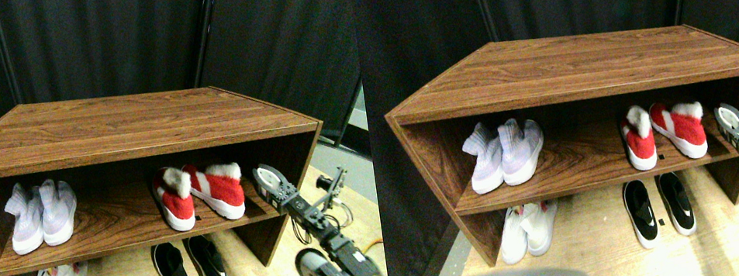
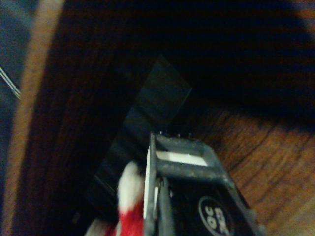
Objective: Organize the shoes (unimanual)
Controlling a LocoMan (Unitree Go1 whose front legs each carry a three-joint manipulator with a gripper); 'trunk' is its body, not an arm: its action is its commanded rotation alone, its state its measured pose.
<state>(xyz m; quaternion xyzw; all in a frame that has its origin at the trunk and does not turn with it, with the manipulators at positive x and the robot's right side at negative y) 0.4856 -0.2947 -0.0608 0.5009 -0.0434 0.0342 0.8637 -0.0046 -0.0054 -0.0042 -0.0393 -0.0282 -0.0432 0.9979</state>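
My claw sits at the shelf's right end, just beside the red shoes; its grip I cannot tell.

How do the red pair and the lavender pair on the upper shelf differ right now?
The red pair has white fluffy trim; the lavender pair is plain knit. The red shoes splay apart at an angle; the lavender ones sit close and parallel. The right gripper is beside the red pair only. Both have white soles.
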